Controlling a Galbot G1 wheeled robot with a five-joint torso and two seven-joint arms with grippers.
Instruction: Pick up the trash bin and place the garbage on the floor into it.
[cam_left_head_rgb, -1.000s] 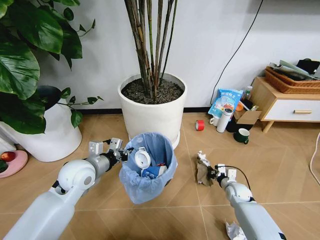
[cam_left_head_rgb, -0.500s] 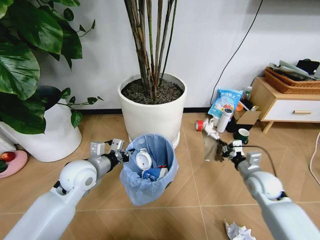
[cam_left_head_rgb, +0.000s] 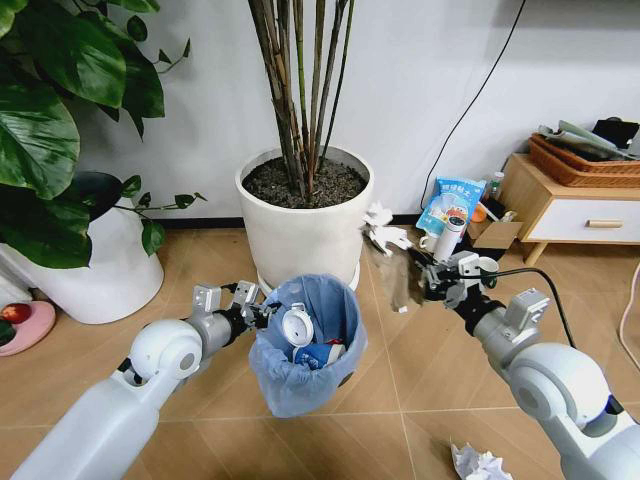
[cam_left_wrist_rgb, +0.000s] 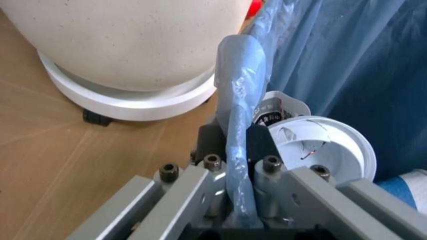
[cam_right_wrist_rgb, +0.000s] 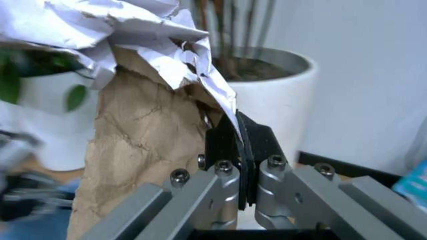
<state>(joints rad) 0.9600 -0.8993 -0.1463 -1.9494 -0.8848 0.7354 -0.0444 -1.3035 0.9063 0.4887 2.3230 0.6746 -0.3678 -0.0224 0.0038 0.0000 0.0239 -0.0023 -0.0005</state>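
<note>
The trash bin (cam_left_head_rgb: 300, 350), a small bin lined with a light-blue bag, hangs off the floor in front of me. My left gripper (cam_left_head_rgb: 262, 312) is shut on its rim, the fingers pinching the blue bag (cam_left_wrist_rgb: 237, 150). Inside lie a white round lid (cam_left_head_rgb: 298, 325) (cam_left_wrist_rgb: 320, 150) and a blue-white carton (cam_left_head_rgb: 322, 353). My right gripper (cam_left_head_rgb: 430, 278) (cam_right_wrist_rgb: 240, 135) is shut on a piece of garbage, a crumpled white and brown paper (cam_left_head_rgb: 388, 250) (cam_right_wrist_rgb: 140, 150), held in the air to the right of the bin. A white paper wad (cam_left_head_rgb: 478, 463) lies on the floor at the lower right.
A large white plant pot (cam_left_head_rgb: 305, 220) (cam_left_wrist_rgb: 133, 45) stands just behind the bin, and another white pot (cam_left_head_rgb: 100, 270) stands at the left. At the right are a wooden cabinet (cam_left_head_rgb: 570, 210), a blue snack bag (cam_left_head_rgb: 450, 205), a white tumbler (cam_left_head_rgb: 450, 238) and a mug (cam_left_head_rgb: 487, 270).
My right gripper has lifted the crumpled paper off the floor and carried it up and away from me. The left arm has moved the bin slightly right.
</note>
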